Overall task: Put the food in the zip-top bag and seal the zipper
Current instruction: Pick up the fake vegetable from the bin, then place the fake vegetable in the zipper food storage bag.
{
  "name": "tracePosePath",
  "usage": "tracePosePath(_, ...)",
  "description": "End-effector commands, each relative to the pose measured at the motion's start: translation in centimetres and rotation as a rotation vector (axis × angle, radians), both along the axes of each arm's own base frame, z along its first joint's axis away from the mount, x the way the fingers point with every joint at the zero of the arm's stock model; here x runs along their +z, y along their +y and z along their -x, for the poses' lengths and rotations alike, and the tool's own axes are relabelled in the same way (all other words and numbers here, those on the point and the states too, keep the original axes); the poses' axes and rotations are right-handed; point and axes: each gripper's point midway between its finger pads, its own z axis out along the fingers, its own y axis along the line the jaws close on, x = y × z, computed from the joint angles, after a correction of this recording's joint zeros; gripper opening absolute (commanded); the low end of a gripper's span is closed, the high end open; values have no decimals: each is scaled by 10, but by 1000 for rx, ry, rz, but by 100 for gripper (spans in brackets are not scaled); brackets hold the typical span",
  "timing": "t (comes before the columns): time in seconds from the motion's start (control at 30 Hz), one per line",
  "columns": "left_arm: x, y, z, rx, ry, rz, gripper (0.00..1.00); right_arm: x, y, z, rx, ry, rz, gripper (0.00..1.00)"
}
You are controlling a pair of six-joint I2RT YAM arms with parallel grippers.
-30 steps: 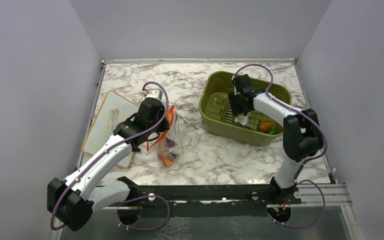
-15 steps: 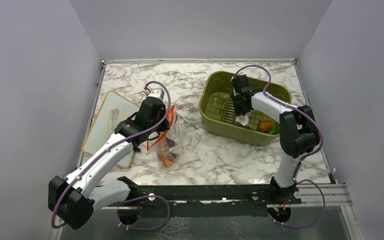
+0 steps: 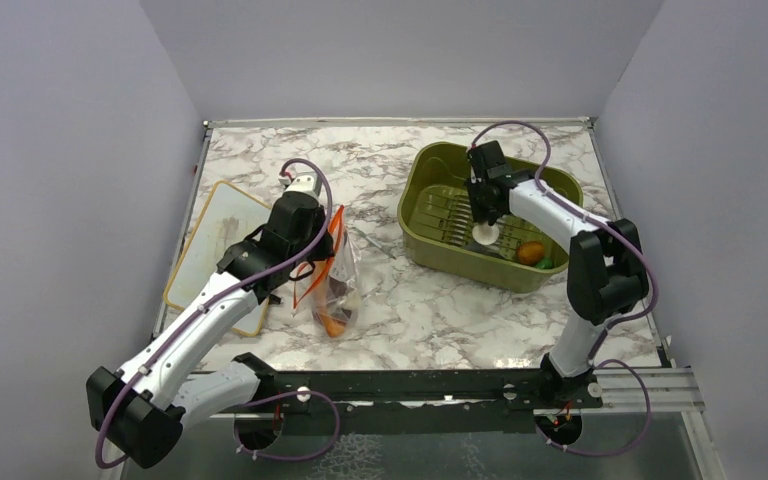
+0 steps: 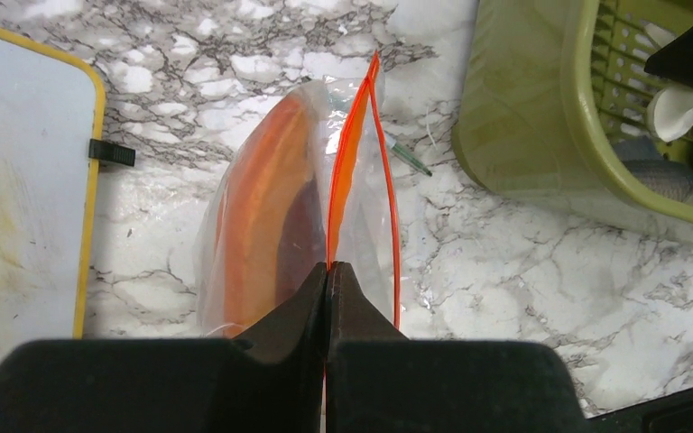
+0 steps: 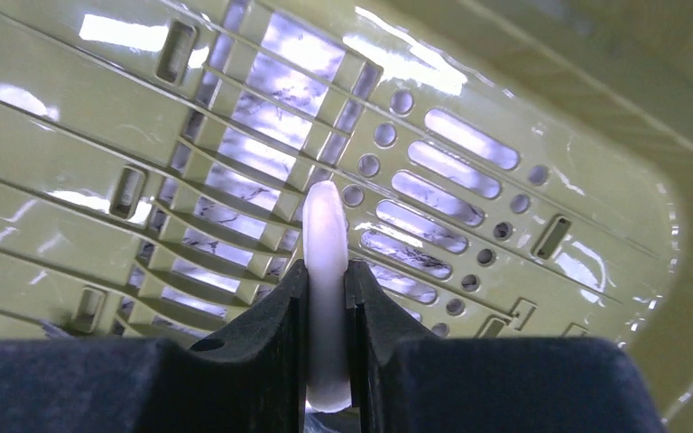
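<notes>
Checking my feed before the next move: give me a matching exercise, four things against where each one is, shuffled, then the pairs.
1. white mushroom-shaped toy piece
2. clear crinkly plastic zip-top bag
3. small round orange toy piece
4. flat white board with tan rim

A. lying loose in the olive-green plastic tub
B. pinched at its red-orange zipper by the left gripper
C. flat on the marble table
D. clamped in the right gripper

Pairs: 1-D, 2-B, 3-A, 4-C

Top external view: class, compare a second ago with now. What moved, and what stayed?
The right tool, shut on the white mushroom, seems to have lifted slightly inside the green tub. The left tool rose slightly. It stays clamped on the zipper of the bag; the orange piece has not moved.
</notes>
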Motion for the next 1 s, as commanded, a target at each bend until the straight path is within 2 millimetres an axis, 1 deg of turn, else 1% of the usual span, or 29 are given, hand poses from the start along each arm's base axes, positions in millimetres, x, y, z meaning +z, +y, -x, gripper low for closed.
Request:
tracePosePath(0.0, 35, 7, -1, 43, -72, 36, 0, 58, 3, -13, -21, -125, -45, 9)
tracePosePath(0.2, 56, 3, 4, 51, -105, 115, 0, 113, 22, -20, 36, -221, -154, 9)
tracePosePath(0.3, 60, 0, 7, 45, -107, 148, 0, 153, 34, -22, 75, -282, -227, 8)
tracePosePath(0.4, 58, -4, 8, 41, -105, 182, 0, 196, 50, -21, 130, -382, -332, 8)
tracePosePath(0.47, 61, -10, 10, 28, -92, 211, 0, 221, 64, -15, 188, -441, -423, 8)
tracePosePath(0.53, 63, -20, 14, -20, -71, 247, 0, 242, 84, -2, 276, -491, -536, 8)
tracePosePath(0.57, 62, -26, 16, -46, -59, 259, 0, 250, 94, 6, 326, -505, -593, 8)
tracePosePath(0.63, 62, -36, 18, -100, -48, 278, 0, 262, 107, 22, 401, -533, -681, 8)
tracePosePath(0.73, 65, -43, 13, -132, -65, 285, 0, 269, 121, 46, 491, -530, -782, 8)
tracePosePath(0.87, 74, -53, 12, -152, -66, 335, 0, 274, 130, 76, 568, -492, -856, 9)
tracePosePath(0.97, 74, -60, 13, -171, -50, 367, 0, 281, 139, 99, 636, -484, -928, 9)
